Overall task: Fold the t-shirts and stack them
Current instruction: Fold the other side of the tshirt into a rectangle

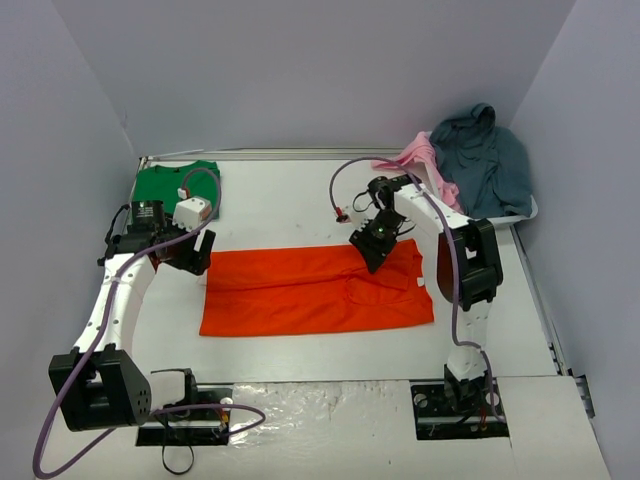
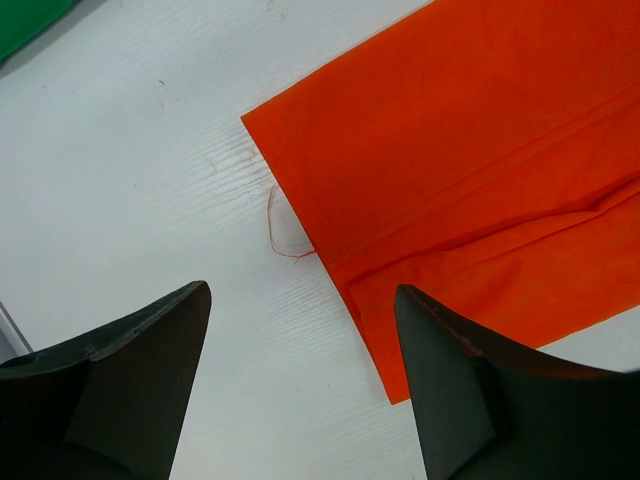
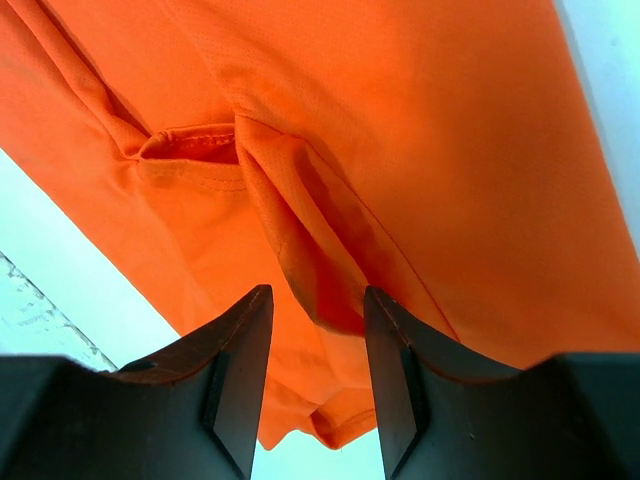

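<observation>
The right gripper (image 3: 318, 298) is partly open at a raised fold of the orange t-shirt (image 1: 300, 295). The left gripper (image 2: 300, 300) hangs wide open and empty above the bench (image 1: 280, 205), at the shirt's left edge.

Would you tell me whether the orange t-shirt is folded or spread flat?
Partly folded: the orange t-shirt lies as a long band, with overlapping layers along its middle.

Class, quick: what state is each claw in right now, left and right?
Left claw: open, holding nothing.
Right claw: partly open at a raised fold of the orange shirt.
</observation>
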Robot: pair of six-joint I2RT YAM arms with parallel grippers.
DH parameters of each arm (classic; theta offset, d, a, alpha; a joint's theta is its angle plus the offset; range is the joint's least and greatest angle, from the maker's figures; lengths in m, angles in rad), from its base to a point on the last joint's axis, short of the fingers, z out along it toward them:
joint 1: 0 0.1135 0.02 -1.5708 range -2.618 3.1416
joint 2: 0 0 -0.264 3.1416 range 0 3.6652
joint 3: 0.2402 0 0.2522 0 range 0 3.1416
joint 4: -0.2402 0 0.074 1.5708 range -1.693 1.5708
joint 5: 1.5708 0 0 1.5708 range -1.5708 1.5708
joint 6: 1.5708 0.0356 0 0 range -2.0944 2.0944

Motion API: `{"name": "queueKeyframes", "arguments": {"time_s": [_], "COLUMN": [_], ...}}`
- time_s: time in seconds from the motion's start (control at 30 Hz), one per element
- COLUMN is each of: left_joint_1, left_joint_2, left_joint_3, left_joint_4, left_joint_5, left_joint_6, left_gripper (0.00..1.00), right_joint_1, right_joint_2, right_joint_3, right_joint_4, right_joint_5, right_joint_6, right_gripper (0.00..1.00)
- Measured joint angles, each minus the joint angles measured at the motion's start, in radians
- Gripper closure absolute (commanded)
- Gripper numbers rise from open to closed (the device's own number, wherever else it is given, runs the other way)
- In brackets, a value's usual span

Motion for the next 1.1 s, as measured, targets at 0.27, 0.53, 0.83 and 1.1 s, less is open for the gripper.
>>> {"name": "queueKeyframes", "arguments": {"time_s": [0.27, 0.53, 0.83, 1.1], "left_joint_1": [0.000, 0.000, 0.000, 0.000], "left_joint_2": [0.003, -0.002, -0.011, -0.011], "left_joint_3": [-0.001, -0.024, -0.029, -0.029], "left_joint_4": [0.002, 0.002, 0.001, 0.001], "left_joint_5": [0.000, 0.000, 0.009, 0.015], "left_joint_6": [0.000, 0.000, 0.001, 0.001], "left_gripper": [0.27, 0.27, 0.27, 0.27], "right_joint_1": [0.030, 0.135, 0.171, 0.170], "right_joint_2": [-0.006, -0.095, -0.139, -0.163], "right_joint_3": [-0.072, -0.144, -0.227, -0.258], "right_joint_4": [0.005, 0.008, 0.022, 0.033], "right_joint_5": [-0.013, -0.018, -0.021, -0.019], "right_joint_6": [-0.002, 0.003, 0.023, 0.036], "right_gripper": [0.63, 0.63, 0.63, 0.63]}}
